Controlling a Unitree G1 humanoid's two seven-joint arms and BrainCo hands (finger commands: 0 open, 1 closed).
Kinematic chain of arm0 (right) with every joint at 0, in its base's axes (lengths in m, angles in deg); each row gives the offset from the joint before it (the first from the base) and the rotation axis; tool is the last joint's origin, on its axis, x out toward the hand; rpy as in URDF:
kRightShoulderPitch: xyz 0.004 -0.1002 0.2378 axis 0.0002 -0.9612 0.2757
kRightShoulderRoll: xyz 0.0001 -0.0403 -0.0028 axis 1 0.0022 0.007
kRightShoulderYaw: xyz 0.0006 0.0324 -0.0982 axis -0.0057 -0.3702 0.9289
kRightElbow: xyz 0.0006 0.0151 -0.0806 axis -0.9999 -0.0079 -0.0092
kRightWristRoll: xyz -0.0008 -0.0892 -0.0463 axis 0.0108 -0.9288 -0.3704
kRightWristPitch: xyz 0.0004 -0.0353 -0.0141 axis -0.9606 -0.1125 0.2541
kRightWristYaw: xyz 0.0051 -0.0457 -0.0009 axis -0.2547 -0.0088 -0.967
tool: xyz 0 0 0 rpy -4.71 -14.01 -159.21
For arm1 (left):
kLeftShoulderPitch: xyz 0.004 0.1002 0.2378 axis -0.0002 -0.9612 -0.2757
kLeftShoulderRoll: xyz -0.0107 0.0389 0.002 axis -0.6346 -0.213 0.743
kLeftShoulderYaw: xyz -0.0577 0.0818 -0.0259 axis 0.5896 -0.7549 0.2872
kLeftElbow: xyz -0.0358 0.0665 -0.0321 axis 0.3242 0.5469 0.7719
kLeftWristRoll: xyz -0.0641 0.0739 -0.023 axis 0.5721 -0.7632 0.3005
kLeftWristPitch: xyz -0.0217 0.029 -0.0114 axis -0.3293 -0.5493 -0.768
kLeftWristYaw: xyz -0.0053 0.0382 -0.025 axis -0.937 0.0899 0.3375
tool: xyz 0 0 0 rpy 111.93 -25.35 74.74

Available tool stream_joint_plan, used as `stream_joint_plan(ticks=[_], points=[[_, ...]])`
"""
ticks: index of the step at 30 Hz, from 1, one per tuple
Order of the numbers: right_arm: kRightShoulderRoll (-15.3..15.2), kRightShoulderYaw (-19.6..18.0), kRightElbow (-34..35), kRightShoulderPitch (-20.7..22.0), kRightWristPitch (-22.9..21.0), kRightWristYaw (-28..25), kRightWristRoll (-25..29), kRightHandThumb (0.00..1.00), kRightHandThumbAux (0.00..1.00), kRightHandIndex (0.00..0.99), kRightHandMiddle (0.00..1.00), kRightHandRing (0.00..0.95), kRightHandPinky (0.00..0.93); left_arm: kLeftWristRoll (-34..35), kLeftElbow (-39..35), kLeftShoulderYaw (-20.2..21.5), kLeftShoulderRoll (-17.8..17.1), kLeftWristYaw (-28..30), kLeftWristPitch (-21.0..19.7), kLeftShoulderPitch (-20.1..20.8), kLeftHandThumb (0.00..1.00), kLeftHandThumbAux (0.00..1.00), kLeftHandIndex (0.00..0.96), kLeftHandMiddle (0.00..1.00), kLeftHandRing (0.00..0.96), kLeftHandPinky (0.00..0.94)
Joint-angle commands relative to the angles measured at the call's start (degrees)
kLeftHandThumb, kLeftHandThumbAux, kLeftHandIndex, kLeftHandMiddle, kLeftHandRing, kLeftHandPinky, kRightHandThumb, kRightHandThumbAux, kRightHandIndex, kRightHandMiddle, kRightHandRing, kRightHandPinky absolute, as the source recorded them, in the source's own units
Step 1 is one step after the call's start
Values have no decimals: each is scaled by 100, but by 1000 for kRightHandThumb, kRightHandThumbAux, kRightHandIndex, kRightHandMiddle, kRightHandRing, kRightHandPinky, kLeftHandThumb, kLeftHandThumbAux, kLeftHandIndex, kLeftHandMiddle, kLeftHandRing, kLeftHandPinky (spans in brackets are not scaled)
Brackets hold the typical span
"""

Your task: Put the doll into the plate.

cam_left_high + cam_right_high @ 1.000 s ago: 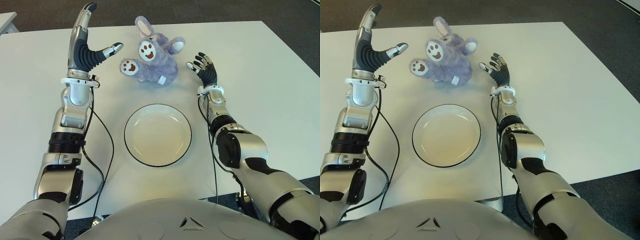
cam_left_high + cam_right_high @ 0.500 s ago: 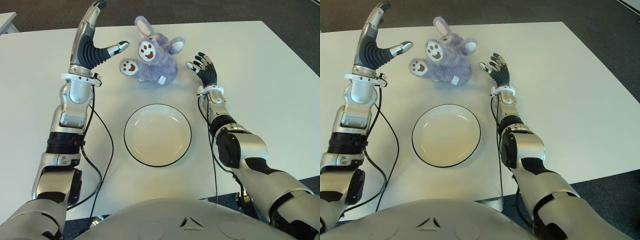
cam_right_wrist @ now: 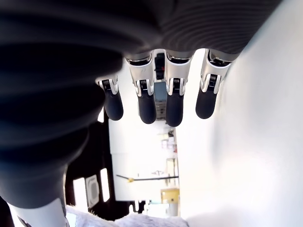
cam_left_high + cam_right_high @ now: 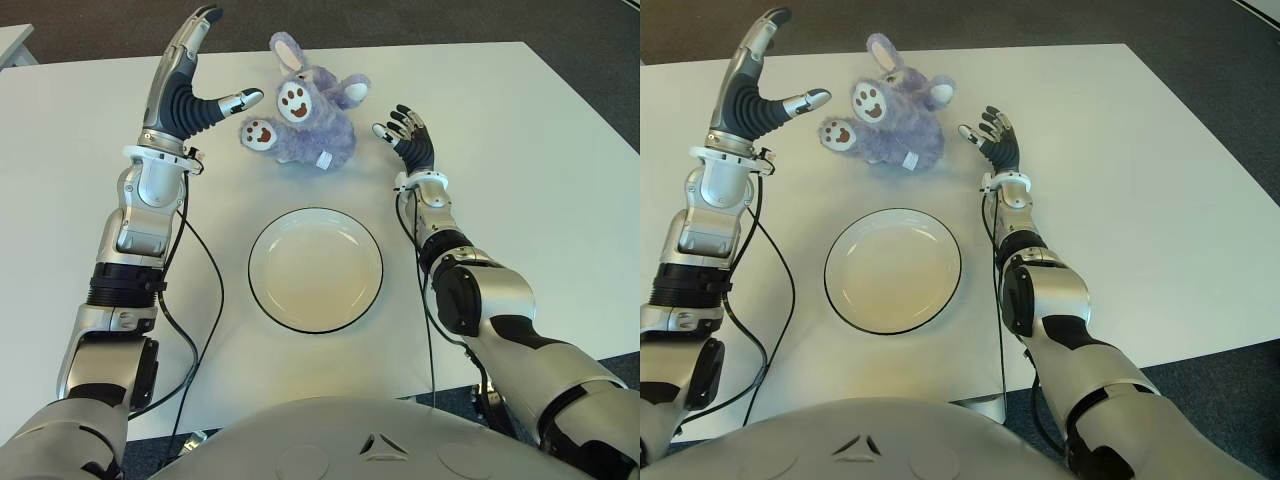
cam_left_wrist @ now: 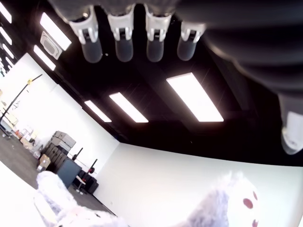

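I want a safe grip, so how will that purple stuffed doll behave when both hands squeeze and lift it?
The doll looks plush, so it will probably squash and its ears flop. It likely weighs little. Its fuzzy fabric should resist slipping between the open left hand and right hand.

doll (image 4: 305, 120) behind plate (image 4: 315, 269) on table (image 4: 520, 150), left robot hand (image 4: 190, 85) and right robot hand (image 4: 408, 135) flanking doll

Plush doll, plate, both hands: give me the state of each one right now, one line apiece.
Purple plush doll: lying on the white table beyond the plate, paws up, not grasped.
Plate: upright, holding nothing.
Left hand: open, raised at the doll's left, thumb pointing toward a paw.
Right hand: open, fingers spread, at the doll's right, not touching it.
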Motion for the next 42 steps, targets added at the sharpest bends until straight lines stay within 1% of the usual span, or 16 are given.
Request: stream_joint_plan(ticks=[1, 7, 15, 21, 24, 30, 35, 42], points=[[66, 4, -165, -181, -175, 13, 13, 36, 739, 126, 151, 141, 153, -44, 149, -59, -71, 37, 77, 27, 29, 396, 0, 24, 1, 0], [65, 8, -164, -180, -182, 23, 7, 32, 739, 127, 151, 141, 149, -143, 257, -131, -109, -1, 194, 72, 24, 406, 0, 31, 9, 0], [57, 11, -168, -172, -200, 27, 3, 27, 745, 121, 149, 141, 150, -169, 291, -207, -96, 26, 273, 97, 26, 413, 0, 15, 0, 0], [56, 20, -168, -174, -192, 41, -7, 26, 741, 129, 156, 145, 150, -171, 279, -233, -86, 45, 256, 96, 32, 414, 0, 18, 0, 0], [55, 25, -168, -176, -183, 44, -13, 27, 741, 132, 154, 143, 148, -174, 235, -267, -80, 92, 172, 78, 34, 407, 0, 19, 0, 0], [52, 33, -168, -175, -180, 54, -17, 29, 740, 128, 146, 137, 147, 108, 42, -299, 5, 386, -52, -9, 55, 380, 0, 10, 0, 0], [47, 41, -169, -173, -191, 55, -16, 30, 742, 125, 143, 134, 144, 36, -141, -368, 84, 425, -246, -32, 68, 368, 0, 9, 1, 0], [58, 47, -170, -175, -184, 78, -14, 33, 752, 132, 147, 137, 147, -56, -257, -443, 121, 466, -415, -43, 64, 348, 0, 19, 21, 0]])
